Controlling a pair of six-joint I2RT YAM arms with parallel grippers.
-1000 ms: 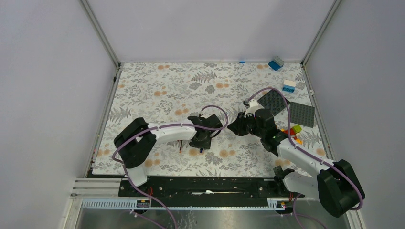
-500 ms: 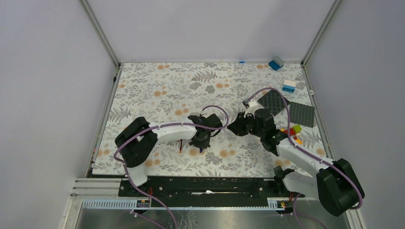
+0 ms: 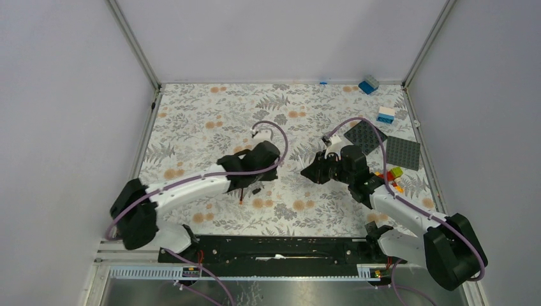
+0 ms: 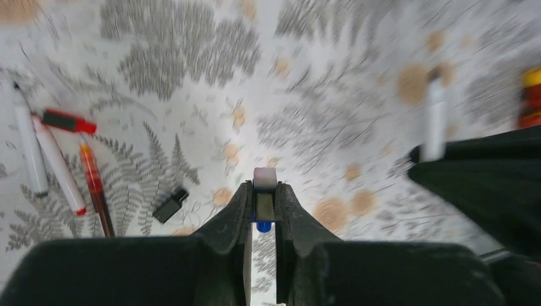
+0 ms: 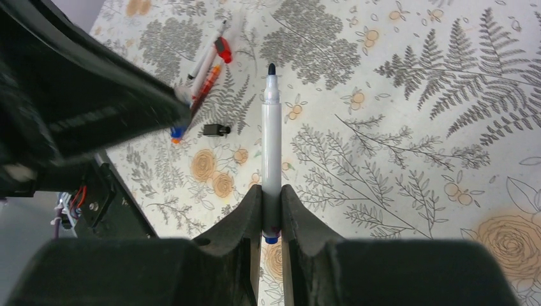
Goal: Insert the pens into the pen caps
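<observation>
My left gripper (image 4: 265, 188) is shut on a small blue pen cap (image 4: 265, 207) with a pale end, held above the mat; it also shows in the top view (image 3: 258, 183). My right gripper (image 5: 271, 190) is shut on a white pen (image 5: 271, 140) with a blue rear end, its dark tip pointing away toward the left gripper. It sits right of the left gripper in the top view (image 3: 309, 171). On the mat lie two white pens (image 4: 29, 150), a red pen (image 4: 96, 188), a red cap (image 4: 67, 121) and a black cap (image 4: 171, 204).
Two grey baseplates (image 3: 403, 153) and several coloured bricks (image 3: 392, 173) lie behind my right arm. A white and blue brick (image 3: 385, 115) and a blue brick (image 3: 368, 84) lie at the back right. Walls enclose the mat on three sides.
My left arm has swung its base to the left and lifted off the mat with the blue cap, moving up and toward the back. My right gripper has stayed nearly in place with the pen.
</observation>
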